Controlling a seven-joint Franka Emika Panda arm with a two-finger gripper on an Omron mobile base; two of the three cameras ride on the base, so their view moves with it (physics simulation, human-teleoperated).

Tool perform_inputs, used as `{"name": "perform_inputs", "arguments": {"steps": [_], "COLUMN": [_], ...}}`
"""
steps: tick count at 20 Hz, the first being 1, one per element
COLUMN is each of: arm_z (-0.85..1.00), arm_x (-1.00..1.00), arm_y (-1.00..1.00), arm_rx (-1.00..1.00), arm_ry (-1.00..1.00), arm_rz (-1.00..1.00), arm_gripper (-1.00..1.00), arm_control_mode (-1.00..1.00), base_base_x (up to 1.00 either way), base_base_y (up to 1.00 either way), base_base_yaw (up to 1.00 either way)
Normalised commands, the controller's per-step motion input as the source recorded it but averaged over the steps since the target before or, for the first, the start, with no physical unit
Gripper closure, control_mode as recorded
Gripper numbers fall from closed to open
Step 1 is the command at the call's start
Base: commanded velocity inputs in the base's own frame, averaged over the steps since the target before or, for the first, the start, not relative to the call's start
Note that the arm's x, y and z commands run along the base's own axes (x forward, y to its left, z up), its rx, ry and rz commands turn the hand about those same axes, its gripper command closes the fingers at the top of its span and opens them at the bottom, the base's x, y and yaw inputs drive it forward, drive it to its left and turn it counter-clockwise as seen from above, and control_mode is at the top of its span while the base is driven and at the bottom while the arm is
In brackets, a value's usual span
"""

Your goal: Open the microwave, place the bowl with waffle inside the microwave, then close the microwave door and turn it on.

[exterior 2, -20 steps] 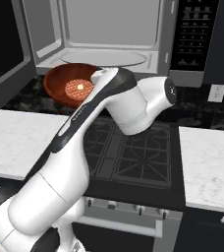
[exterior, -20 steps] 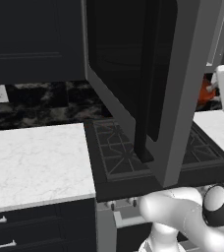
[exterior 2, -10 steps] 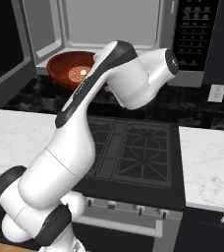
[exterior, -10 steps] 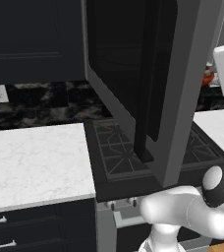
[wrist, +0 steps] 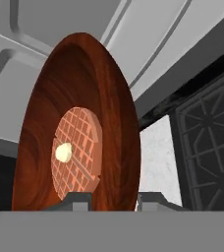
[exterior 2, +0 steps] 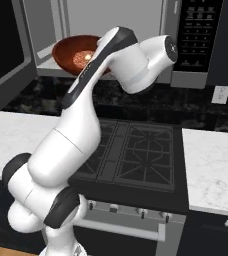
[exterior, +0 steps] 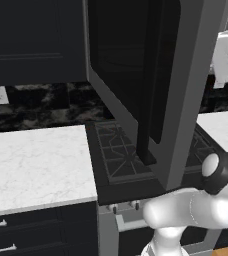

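I have the bowl (exterior 2: 78,52) at the mouth of the open microwave (exterior 2: 111,30), the waffle (exterior 2: 83,58) lying in its middle with a pale dab on top. My gripper (wrist: 113,199) pinches the bowl's rim between narrow fingers. The microwave door (exterior: 151,80) stands swung wide over the stove (exterior 2: 136,155).

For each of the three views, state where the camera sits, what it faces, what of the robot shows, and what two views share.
Left base view: behind the arm's left, facing the open microwave door edge-on above the stove; arm at lower right.
Right base view: behind its right, facing the microwave cavity and bowl; arm from lower left.
Hand view: on the hand, looking along the gripper at the bowl and waffle.
Shared: right base and hand views both show the bowl.
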Motion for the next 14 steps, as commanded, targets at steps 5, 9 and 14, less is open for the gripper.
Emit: {"name": "perform_inputs", "arguments": {"steps": [5, 9, 14], "arm_z": [0.22, 0.00, 0.00], "arm_x": [0.78, 0.79, 0.70], "arm_y": [0.08, 0.11, 0.13], "arm_rx": [-0.01, -0.04, -0.02], "arm_ry": [0.02, 0.01, 0.01], "arm_rz": [-0.11, -0.14, -0.14], "arm_gripper": [1.00, 1.00, 1.00], "arm_control_mode": [-1.00, -1.00, -1.00], "base_base_x": [0.00, 0.00, 0.00], "base_base_y": [0.00, 0.00, 0.00], "base_base_yaw": [0.00, 0.00, 0.00]}}
